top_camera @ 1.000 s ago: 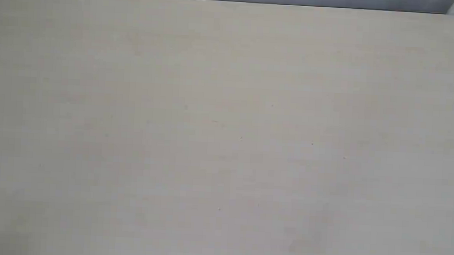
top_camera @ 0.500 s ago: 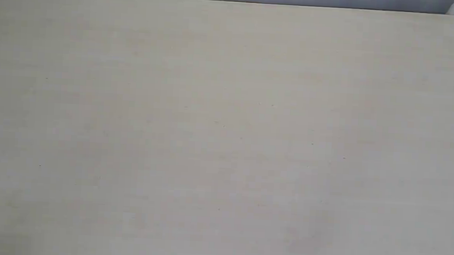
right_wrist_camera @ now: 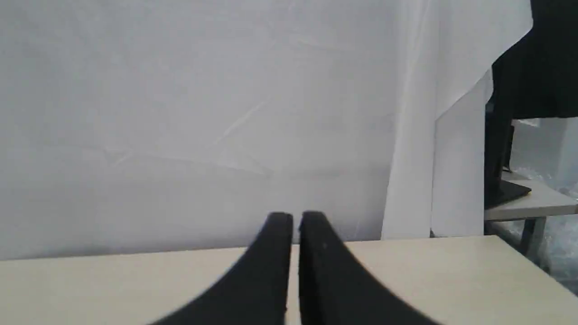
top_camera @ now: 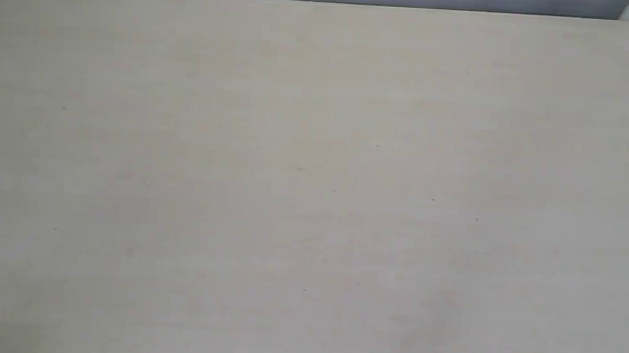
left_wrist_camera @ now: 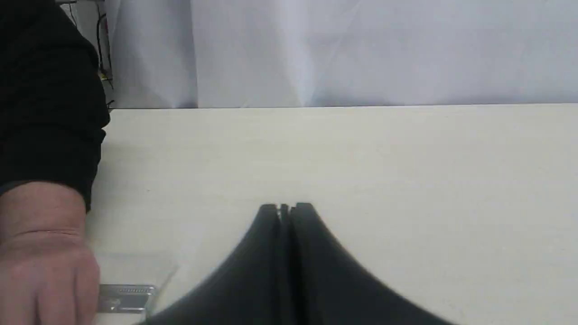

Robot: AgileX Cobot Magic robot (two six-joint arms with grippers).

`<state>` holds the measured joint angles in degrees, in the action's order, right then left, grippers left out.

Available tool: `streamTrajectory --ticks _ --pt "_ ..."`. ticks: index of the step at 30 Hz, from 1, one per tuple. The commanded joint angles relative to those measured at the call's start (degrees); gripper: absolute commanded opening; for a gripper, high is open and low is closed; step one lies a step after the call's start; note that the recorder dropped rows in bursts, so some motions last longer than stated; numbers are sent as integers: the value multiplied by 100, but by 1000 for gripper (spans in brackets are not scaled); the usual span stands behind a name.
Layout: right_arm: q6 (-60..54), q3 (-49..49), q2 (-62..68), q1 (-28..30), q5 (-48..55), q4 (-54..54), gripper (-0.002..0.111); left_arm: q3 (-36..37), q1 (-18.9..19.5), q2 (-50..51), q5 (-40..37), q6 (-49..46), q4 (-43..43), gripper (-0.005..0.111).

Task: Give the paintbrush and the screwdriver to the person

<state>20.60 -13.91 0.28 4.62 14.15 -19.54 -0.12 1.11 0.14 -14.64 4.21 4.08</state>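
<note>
The person's hand (left_wrist_camera: 43, 262) rests low on the table (top_camera: 315, 171), a dark sleeve (left_wrist_camera: 45, 90) above the wrist. The paintbrush (left_wrist_camera: 126, 298) is right against it. Only its silver ferrule pokes out from under the fingers, so I judge that the person has taken hold of it. Whether it lies on the table or is a little lifted, I cannot tell.

The left gripper (left_wrist_camera: 286, 207) hovers near the hand but apart from it. Its jaws are pressed together on nothing, which suits an arm with nothing left to offer. The right gripper (right_wrist_camera: 295, 216) is well away from the hand and points at the white cloth (right_wrist_camera: 180, 113) behind the table. Its jaws are drawn in to a thin slit and are also empty.

The screwdriver is nowhere near the hand or anywhere else I can see. It may be in the person's keeping, but that is only a guess.
</note>
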Motion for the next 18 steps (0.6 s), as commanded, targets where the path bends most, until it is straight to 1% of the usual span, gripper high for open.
streamTrajectory --ticks 1,5,7,9,12,16,18 --pt "-1 680 -28 69 -708 21 4 12 -47 -14 30 12 -17 0" --pt "-1 1382 -28 69 -1213 21 4 12 -47 -14 30 12 -17 0" --pt "-1 1391 -28 69 -1146 38 4 12 -47 -14 30 12 -17 0" --pt "-1 1391 -28 69 -655 121 4 12 -47 -14 44 12 -5 0" --pt "-1 1391 -28 69 -458 121 4 12 -47 -14 34 12 -5 0" --pt "-1 1391 -28 69 -473 121 4 12 -47 -14 34 12 -5 0" --pt "-1 1391 -28 69 -693 41 4 12 -47 -14 34 12 -5 0"
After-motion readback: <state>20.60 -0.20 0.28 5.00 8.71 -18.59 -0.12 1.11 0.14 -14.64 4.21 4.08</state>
